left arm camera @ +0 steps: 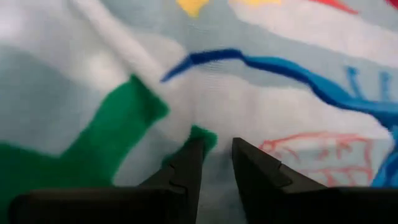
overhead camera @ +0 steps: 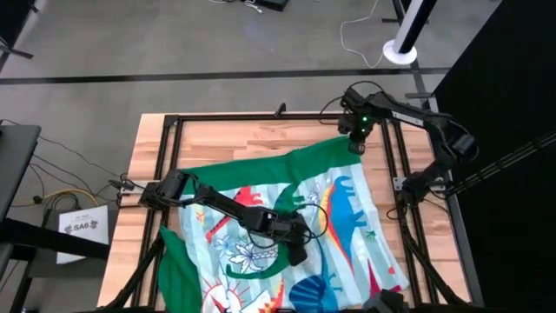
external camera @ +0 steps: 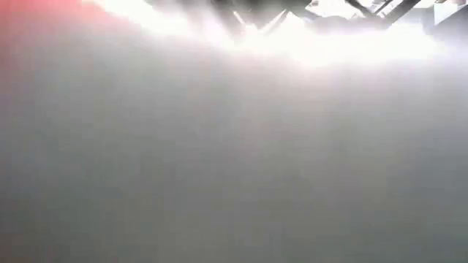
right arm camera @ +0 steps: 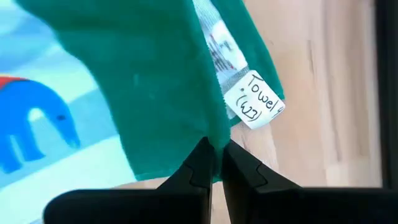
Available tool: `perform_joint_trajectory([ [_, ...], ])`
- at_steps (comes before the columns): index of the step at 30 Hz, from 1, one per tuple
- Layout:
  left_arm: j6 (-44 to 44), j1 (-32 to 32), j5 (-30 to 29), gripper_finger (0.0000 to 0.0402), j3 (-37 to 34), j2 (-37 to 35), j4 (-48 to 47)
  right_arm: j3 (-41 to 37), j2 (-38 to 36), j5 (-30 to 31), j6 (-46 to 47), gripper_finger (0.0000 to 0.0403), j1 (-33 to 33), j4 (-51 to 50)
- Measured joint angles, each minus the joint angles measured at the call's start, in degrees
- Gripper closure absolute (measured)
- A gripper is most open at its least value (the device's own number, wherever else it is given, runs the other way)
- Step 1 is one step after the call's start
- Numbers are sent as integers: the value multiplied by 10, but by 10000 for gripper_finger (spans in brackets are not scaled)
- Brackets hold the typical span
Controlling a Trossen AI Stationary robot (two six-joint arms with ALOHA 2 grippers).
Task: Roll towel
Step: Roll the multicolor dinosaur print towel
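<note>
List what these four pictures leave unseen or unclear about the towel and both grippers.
- Low view: a grey and white blur fills it; no table or arms can be made out.
- High view: the towel runs past the bottom edge, so its near end is cut off.
- High view: the left gripper is too small to read its fingers.
- Right wrist view: the white tag is partly tucked behind green cloth held by the right gripper.

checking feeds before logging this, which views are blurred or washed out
Low view: nearly all grey haze, glare along the top, nothing usable. Left wrist view: the towel print is soft and smeared. Right wrist view: sharp, the white tag legible. High view: evenly lit and clear.
</note>
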Motion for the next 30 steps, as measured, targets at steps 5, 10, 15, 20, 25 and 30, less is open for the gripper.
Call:
perform_joint_trajectory([
  [5, 40, 7, -97, 325, -2, -38, -70, 0, -71, 16, 22, 394, 7, -19],
  [10, 86, 26, -110, 325, 0, -55, -38, 0, -100, 29, 30, 394, 9, -39],
  [15, 98, 36, -92, 325, 10, -73, -99, 0, -120, 39, 41, 394, 32, -57],
  [20, 110, 51, -129, 325, 49, -134, -216, 0, -144, 92, 56, 394, 78, 56],
  [25, 146, 79, -172, 325, 49, -182, -253, -11, -147, 145, 52, 394, 77, 242],
  [30, 161, 119, -197, 325, 50, -179, -266, -127, -92, 149, 55, 394, 20, 358],
])
